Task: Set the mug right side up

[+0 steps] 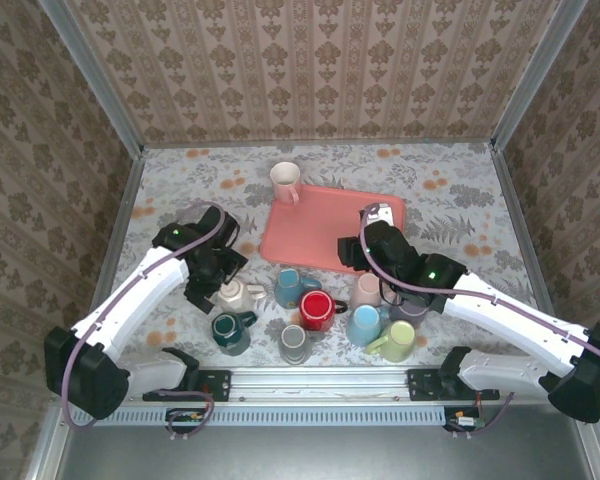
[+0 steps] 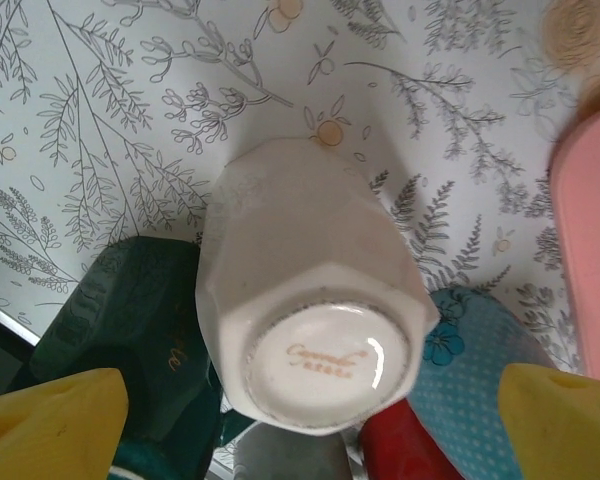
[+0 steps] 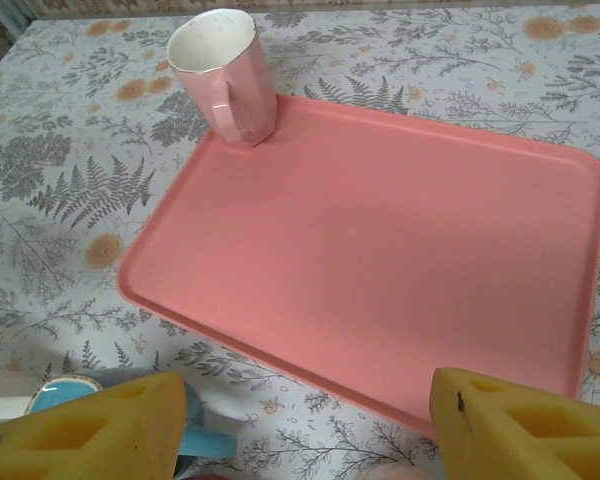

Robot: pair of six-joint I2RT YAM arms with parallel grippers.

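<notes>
Cream mug is not right side up: its round stamped base faces the left wrist camera and its long axis runs from that base away toward the floral table. The mouth end is hidden, so can't tell if it is fully inverted or tipped. It sits left in the mug cluster, near side of the pink tray, just beside a dark green mug and a blue dotted mug. Left gripper has jaws wide apart, flanking the base, not touching. Right gripper hovers over the tray's near edge, jaws apart. Pink mug stands upright at the tray's far-left corner.
</notes>
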